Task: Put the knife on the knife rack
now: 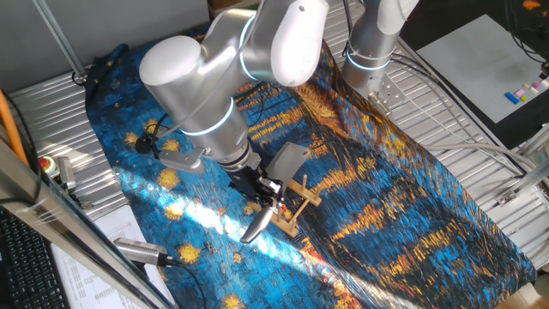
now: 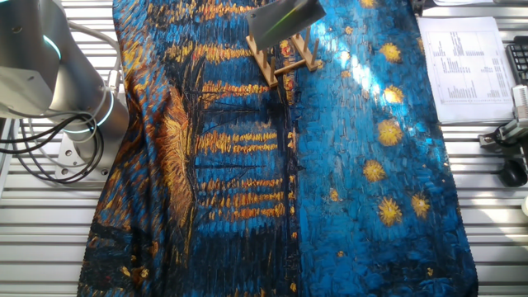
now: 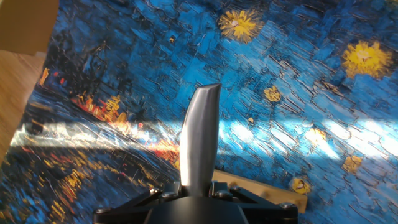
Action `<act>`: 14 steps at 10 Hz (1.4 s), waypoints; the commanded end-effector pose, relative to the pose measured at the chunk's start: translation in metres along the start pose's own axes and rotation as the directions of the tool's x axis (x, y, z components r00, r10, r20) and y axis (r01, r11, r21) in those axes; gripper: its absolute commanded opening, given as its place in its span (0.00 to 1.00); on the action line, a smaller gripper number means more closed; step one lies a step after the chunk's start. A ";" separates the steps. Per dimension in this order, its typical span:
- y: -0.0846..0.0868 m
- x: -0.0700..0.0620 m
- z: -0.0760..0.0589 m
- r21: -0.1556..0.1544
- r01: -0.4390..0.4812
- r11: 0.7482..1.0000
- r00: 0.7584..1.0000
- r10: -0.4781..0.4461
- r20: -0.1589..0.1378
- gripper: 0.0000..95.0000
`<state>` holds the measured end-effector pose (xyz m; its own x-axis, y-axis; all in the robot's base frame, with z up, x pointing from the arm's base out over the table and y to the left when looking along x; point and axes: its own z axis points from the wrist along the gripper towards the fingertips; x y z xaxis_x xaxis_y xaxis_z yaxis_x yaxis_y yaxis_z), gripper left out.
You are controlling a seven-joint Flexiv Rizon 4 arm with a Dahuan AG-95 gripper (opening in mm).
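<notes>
The knife is a cleaver with a broad grey blade and a silvery handle. My gripper is shut on the handle where it meets the blade. The blade is tilted over the small wooden knife rack; whether it sits in a slot I cannot tell. In the other fixed view the blade covers the top of the rack. In the hand view the handle sticks out from between my gripper's jaws, and a corner of the rack shows below it.
A blue and orange painted cloth covers the table. A red button and a silver cylinder with a cable lie at the left. A second arm base stands behind. Papers and a black device lie beside the cloth.
</notes>
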<state>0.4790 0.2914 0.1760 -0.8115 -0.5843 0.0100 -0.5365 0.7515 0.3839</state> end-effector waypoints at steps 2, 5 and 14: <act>0.002 -0.001 0.002 0.002 -0.003 1.000 1.000 0.003 -0.001 0.00; 0.002 -0.001 0.002 0.023 0.020 1.000 1.000 -0.020 -0.007 0.00; 0.004 -0.003 0.004 -0.037 -0.010 0.999 1.000 0.010 0.007 0.00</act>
<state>0.4804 0.2982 0.1732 -0.8145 -0.5801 0.0094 -0.5244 0.7429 0.4160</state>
